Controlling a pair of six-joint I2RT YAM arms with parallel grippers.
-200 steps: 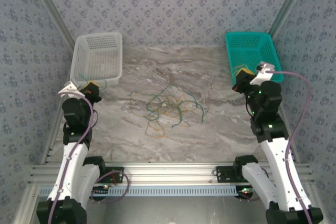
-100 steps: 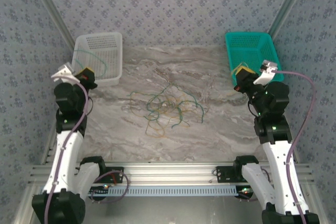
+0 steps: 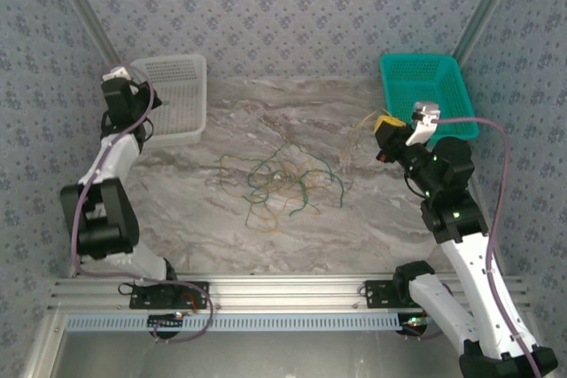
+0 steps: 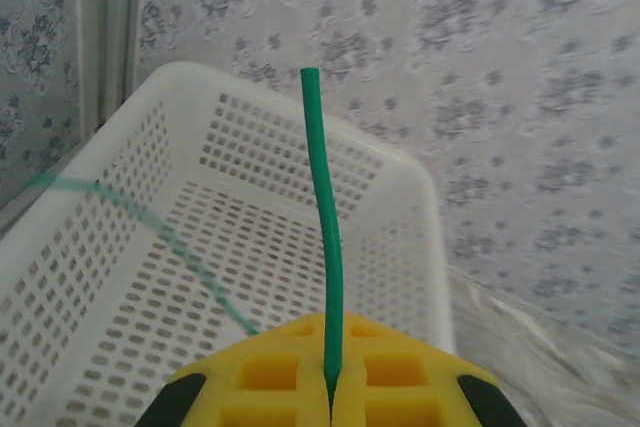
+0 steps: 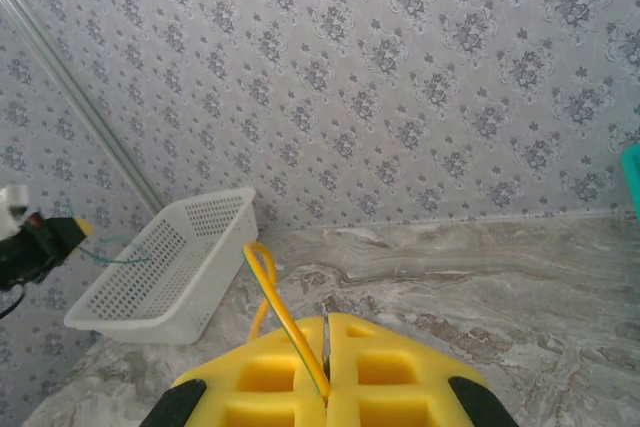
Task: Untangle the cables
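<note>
Mid-desk, a loose tangle of cables (image 3: pixel 279 181), dark green and yellow-tan, looping over one another on the marble desk (image 3: pixel 372 210). Left fingers (image 4: pixel 340 387) clenched on one green cable (image 4: pixel 325 247), raised over the white basket (image 3: pixel 177 86) at far left. Right fingers (image 5: pixel 335 367) clenched on a yellow cable (image 5: pixel 275 297), raised just left of the teal basket (image 3: pixel 434 81) at far right.

By the look of them: very light, soft and floppy, a little springy; likely to slide out of a weak pinch and to drag neighbours along. Best taken near a free end or on an outer loop clear of crossings, then drawn out slowly.

From overhead: the whole layout, with the tangle in the middle, baskets at the far corners, and yellow curling left of the right fingers. Too fine there to tell whether either held strand reaches the pile. From the left wrist: the pinch itself, green end standing up from the shut seam, another thin green stretch crossing the basket. From the right wrist: yellow loop bent over at the seam, left fingers small at far left.
</note>
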